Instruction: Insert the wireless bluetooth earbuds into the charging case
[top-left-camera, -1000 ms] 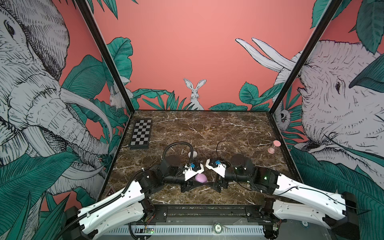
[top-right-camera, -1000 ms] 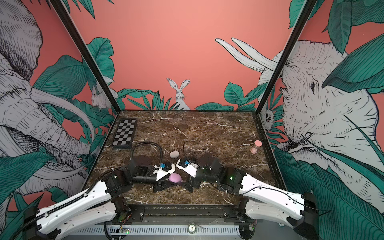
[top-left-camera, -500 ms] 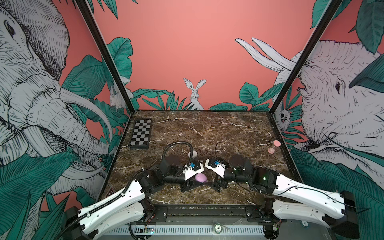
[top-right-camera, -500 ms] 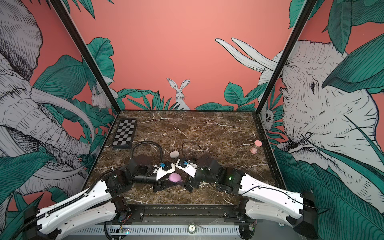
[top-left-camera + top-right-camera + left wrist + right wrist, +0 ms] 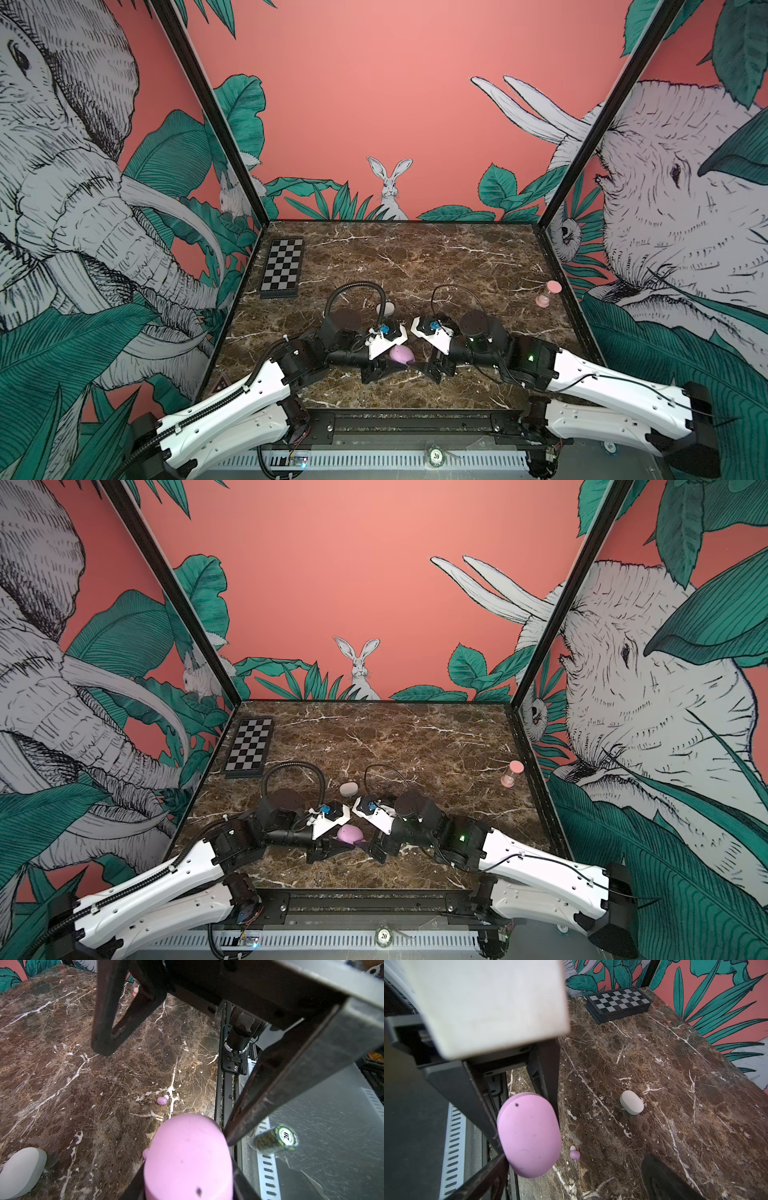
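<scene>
The left gripper (image 5: pixel 388 365) is clamped on the lilac charging case (image 5: pixel 401 354), one dark finger on each long side of the oval, holding it off the brown marble tabletop (image 5: pixel 415 257) with its smooth rounded shell turned toward the other arm. The frames do not show whether its lid is open. The right gripper (image 5: pixel 432 368) faces the lilac charging case with its jaws spread wide and nothing between them. In the left wrist view one of its fingertips (image 5: pixel 229 1139) stands just beside the case's rim, and whether it touches cannot be told. One lilac earbud (image 5: pixel 162 1100) with a pale tip lies on the marble just past the lilac charging case, on the side toward the right gripper, apart from both. The right wrist view shows it (image 5: pixel 574 1154) low beside the case. A white charging case (image 5: pixel 384 308), closed, rests on the marble near the lilac charging case, on its far side toward the back wall. A folded chessboard (image 5: pixel 282 268) lies well apart from the lilac charging case, toward the back left corner. A pink hourglass (image 5: pixel 547 293) stands upright well apart from it by the right wall. A stack of green poker chips (image 5: pixel 276 1138) sits off the marble, on the front side of the lilac charging case.
</scene>
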